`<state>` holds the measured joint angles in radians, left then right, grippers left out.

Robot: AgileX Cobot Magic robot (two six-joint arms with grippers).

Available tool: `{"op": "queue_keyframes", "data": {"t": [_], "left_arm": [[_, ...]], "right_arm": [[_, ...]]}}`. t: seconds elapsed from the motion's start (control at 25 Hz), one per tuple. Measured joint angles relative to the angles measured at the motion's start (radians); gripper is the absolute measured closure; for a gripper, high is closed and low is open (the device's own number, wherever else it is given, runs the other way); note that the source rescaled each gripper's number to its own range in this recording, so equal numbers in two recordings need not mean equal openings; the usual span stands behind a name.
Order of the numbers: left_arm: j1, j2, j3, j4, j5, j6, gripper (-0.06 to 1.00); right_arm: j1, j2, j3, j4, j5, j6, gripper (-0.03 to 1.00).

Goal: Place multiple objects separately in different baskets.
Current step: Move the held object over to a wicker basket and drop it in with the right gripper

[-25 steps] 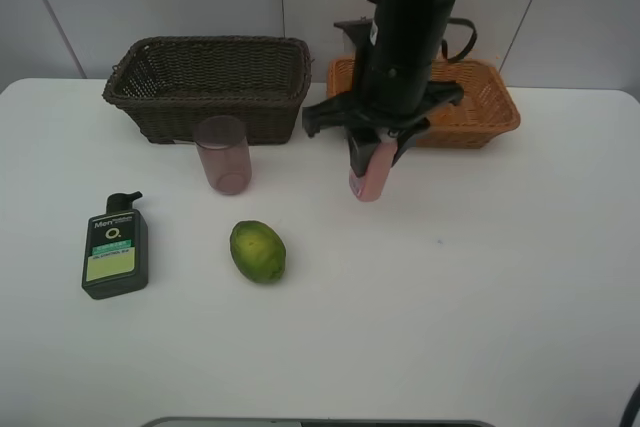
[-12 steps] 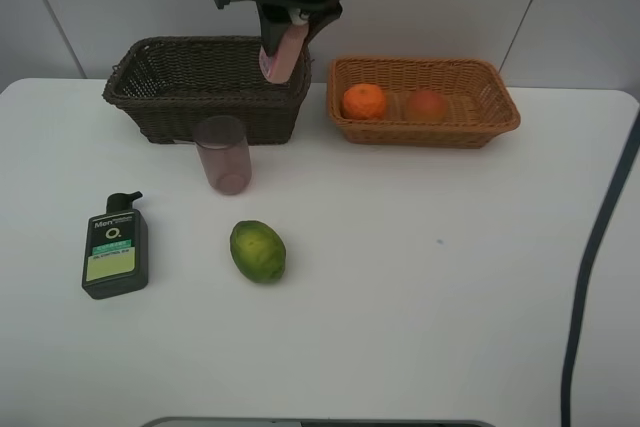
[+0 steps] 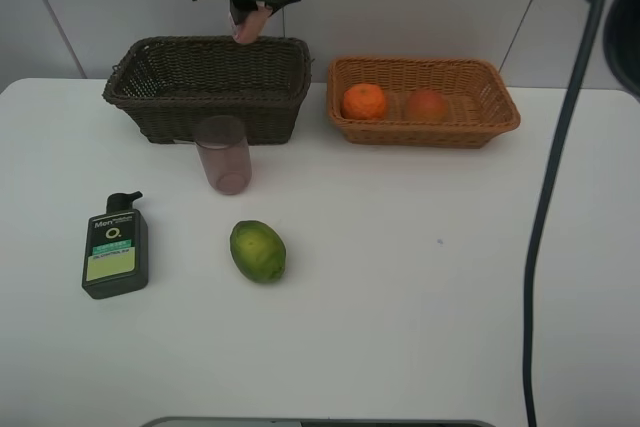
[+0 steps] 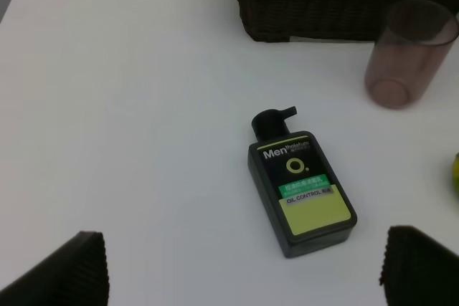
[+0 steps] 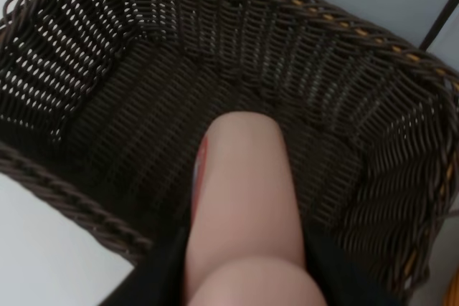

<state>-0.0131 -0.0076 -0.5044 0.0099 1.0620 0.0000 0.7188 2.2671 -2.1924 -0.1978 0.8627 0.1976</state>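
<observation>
Hanging over the back rim of the dark brown basket [image 3: 200, 97], the slim pink bottle [image 3: 246, 27] is pinched between the jaws of the right gripper [image 3: 250, 15]. The wrist view shows its rounded end above the basket's woven floor. This basket sits at the table's [image 3: 450, 297] back edge, left of the middle, and the orange-tan basket [image 3: 500, 119] sits beside it to the right, holding the orange [image 3: 364, 101] and the peach [image 3: 427, 105]. The pink cup [image 3: 223, 155] stands just in front of the dark basket. The green citrus [image 3: 258, 251] lies nearer the table's middle. The pump bottle [image 4: 301, 191] lies flat near the left edge, under the left gripper [image 4: 244, 270], whose jaws are spread wide.
</observation>
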Motion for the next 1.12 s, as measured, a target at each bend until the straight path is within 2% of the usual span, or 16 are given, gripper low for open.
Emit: {"op": "queue_keyframes", "data": {"t": [0.52, 0.92, 0.96, 1.0, 1.12], "left_arm": [[0.0, 0.0, 0.0, 0.0, 0.0, 0.0, -0.03], [0.0, 0.0, 0.0, 0.0, 0.0, 0.0, -0.03], [0.0, 0.0, 0.0, 0.0, 0.0, 0.0, -0.03], [0.0, 0.0, 0.0, 0.0, 0.0, 0.0, -0.03], [0.0, 0.0, 0.0, 0.0, 0.0, 0.0, -0.03]], "right_arm": [[-0.053, 0.165, 0.0, -0.011, -0.195, 0.0, 0.97], [-0.081, 0.226, 0.0, 0.008, -0.229, 0.001, 0.97], [-0.081, 0.226, 0.0, 0.008, -0.229, 0.001, 0.93], [-0.081, 0.226, 0.0, 0.008, -0.235, 0.001, 0.84], [-0.081, 0.226, 0.0, 0.01, -0.251, 0.001, 0.44]]}}
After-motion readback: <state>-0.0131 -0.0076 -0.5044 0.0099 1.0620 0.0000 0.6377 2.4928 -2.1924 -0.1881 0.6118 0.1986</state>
